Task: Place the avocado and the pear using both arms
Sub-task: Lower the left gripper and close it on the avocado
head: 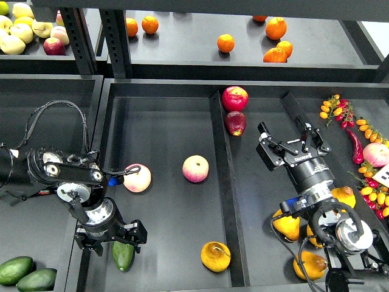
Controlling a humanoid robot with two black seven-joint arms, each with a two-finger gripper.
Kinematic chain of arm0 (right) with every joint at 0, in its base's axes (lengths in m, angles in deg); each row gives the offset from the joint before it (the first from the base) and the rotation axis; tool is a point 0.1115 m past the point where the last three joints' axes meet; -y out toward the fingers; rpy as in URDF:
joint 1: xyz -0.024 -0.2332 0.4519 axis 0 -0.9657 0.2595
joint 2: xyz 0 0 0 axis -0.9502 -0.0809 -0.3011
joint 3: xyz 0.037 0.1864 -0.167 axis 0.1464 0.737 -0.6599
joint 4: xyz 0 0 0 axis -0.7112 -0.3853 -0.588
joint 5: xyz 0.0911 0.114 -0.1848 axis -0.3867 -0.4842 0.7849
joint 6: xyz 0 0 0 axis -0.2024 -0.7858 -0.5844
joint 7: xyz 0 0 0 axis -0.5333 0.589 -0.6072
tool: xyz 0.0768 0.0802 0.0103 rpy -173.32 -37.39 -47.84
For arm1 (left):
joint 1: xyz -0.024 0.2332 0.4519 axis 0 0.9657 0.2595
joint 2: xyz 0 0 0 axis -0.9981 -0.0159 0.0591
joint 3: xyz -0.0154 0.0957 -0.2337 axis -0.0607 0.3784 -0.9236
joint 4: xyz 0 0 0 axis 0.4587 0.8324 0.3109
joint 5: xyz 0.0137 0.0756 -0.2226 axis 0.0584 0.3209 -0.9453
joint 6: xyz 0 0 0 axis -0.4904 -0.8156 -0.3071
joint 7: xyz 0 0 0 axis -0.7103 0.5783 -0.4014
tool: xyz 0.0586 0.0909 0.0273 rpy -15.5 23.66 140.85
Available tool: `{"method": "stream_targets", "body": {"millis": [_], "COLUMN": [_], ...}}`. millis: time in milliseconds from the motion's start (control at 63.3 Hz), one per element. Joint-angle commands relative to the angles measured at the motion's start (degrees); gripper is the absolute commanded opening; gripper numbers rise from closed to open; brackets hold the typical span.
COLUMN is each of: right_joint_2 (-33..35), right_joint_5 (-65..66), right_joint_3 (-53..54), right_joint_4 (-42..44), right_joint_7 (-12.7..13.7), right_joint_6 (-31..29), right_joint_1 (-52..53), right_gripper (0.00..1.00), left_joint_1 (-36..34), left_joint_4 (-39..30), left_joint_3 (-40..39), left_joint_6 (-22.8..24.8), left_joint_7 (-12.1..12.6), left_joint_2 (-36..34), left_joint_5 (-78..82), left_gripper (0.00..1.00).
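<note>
The dark green avocado (123,256) lies at the near left of the centre tray (167,131). My left gripper (111,234) is open and sits right over the avocado's far end, hiding it, with one finger on each side. The golden pear (216,256) with a thin stem lies at the near edge of the same compartment, right of the avocado. My right gripper (289,137) is open and empty. It hovers over the tray's right compartment, well away from the pear.
Two pink-cream peaches (137,177) (196,168) lie mid-tray. Two red apples (235,98) sit by the raised divider (222,182). More pears (287,225) lie under my right arm. Dark green avocados (24,275) sit at the near left, oranges (225,43) on the shelf.
</note>
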Motion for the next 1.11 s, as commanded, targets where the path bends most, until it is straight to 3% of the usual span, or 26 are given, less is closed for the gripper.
{"method": "stream_targets", "body": {"millis": [0,427,1091], "right_joint_2": [0.0,0.0,0.0], "right_joint_5": [0.0,0.0,-0.1], "right_joint_3": [0.0,0.0,0.0], "right_joint_4": [0.0,0.0,0.4], "right_joint_7": [0.0,0.0,0.0], "right_joint_6": [0.0,-0.3,-0.4], "right_joint_1": [0.0,-0.1,0.0], "right_gripper": [1.0,1.0,1.0], "left_joint_1": [1.3,6.6,7.9], "left_joint_4": [2.9,8.8,15.0], "left_joint_3": [-0.6,-1.1,-1.2], "left_joint_6": [0.0,0.0,0.0], "left_joint_7": [0.0,0.0,0.0], "left_joint_2": [1.7,3.9,9.2], "left_joint_5": [-0.1,0.3,0.3], "left_gripper": [0.99,0.99,0.95]}}
